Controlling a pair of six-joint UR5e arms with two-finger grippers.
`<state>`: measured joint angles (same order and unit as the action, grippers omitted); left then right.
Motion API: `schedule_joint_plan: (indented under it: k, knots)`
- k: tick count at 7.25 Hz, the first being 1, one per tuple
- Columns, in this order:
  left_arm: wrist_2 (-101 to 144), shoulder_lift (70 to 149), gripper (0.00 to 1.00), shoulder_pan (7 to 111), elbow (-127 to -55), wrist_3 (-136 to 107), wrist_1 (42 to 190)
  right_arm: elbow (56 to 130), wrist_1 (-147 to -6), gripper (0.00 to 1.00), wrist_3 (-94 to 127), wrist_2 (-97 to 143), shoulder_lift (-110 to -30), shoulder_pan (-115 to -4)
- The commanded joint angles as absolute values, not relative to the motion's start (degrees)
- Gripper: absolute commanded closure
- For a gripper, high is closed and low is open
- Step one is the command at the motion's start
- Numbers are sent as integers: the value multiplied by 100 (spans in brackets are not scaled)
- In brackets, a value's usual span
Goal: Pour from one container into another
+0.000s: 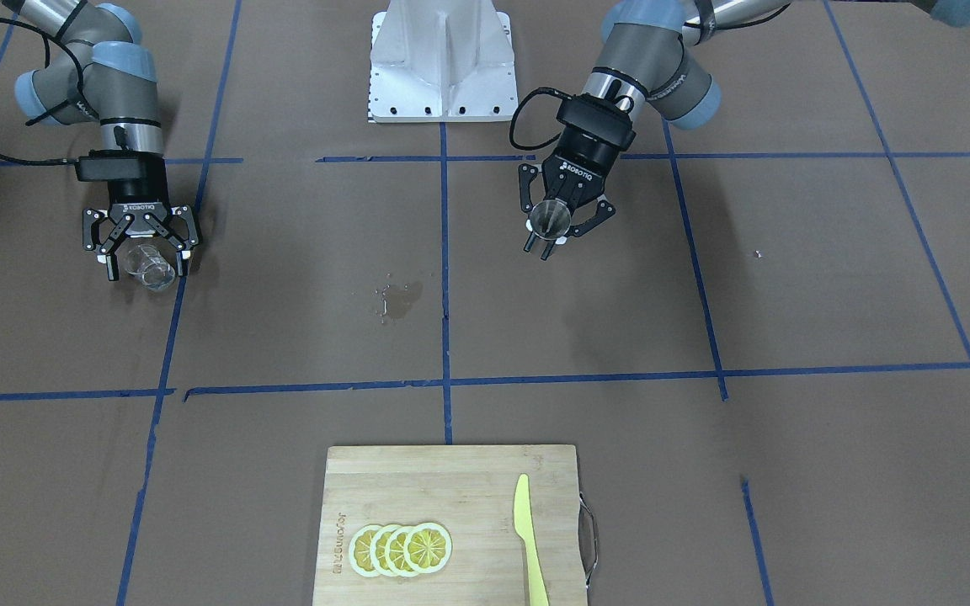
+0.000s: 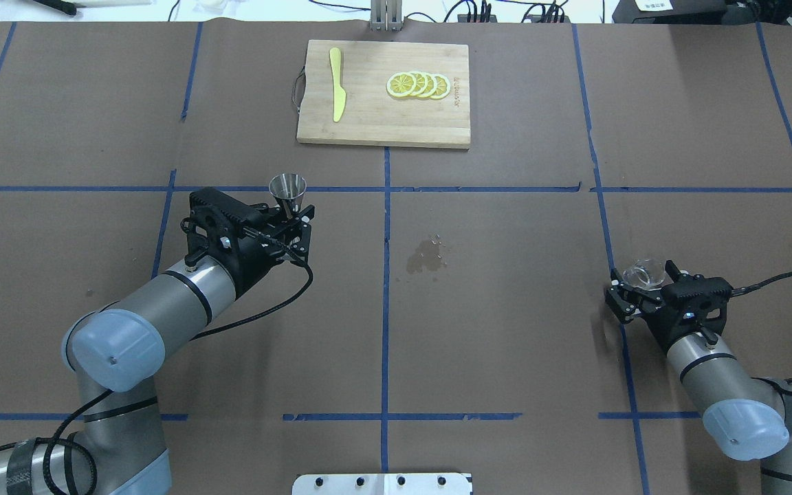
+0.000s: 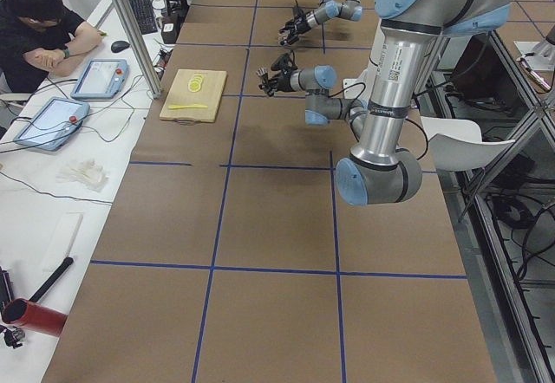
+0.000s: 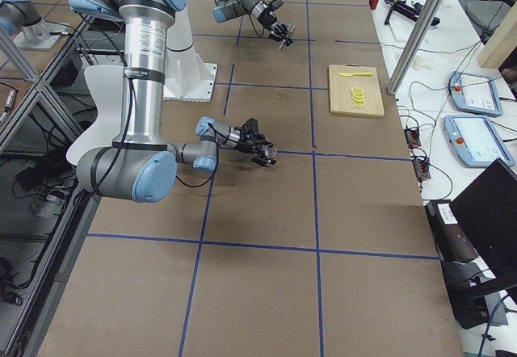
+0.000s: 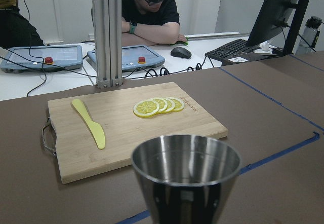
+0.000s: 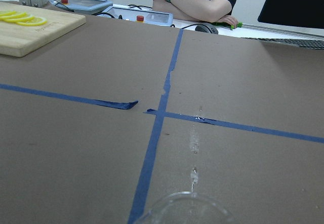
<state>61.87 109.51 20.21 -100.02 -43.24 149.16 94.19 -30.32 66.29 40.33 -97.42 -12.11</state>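
A small steel cup stands upright between the fingers of my left gripper, which is shut on its lower part, left of the table's centre line. The left wrist view is filled at the bottom by the steel cup, its mouth facing up. From the front the steel cup sits in the left gripper. At the right side, my right gripper is closing on a clear glass. Only the glass rim shows in the right wrist view.
A wooden cutting board at the far middle carries lemon slices and a yellow knife. A small wet patch lies on the brown paper between the arms. The white base plate sits at the near edge.
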Motion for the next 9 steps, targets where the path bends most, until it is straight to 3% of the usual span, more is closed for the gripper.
schedule_joint_plan:
  k: [1,4,6,9]
  knots:
    - [6187,10951,100,2021,-10002,-4324,14915,9378,-3032,23,6644,4034,-9668,-1213]
    - [6187,10951,100,2021,-10002,-4324,14915,9387,-3032,74,6627,4069,-9615,-1248]
    - [6187,10951,100,2021,-9958,-4324,14915,9422,-2762,99,6365,4366,-9615,-1396]
    - [6187,11030,100,2004,-9949,-4281,14915,9666,-2312,100,5733,5313,-9615,-2028]
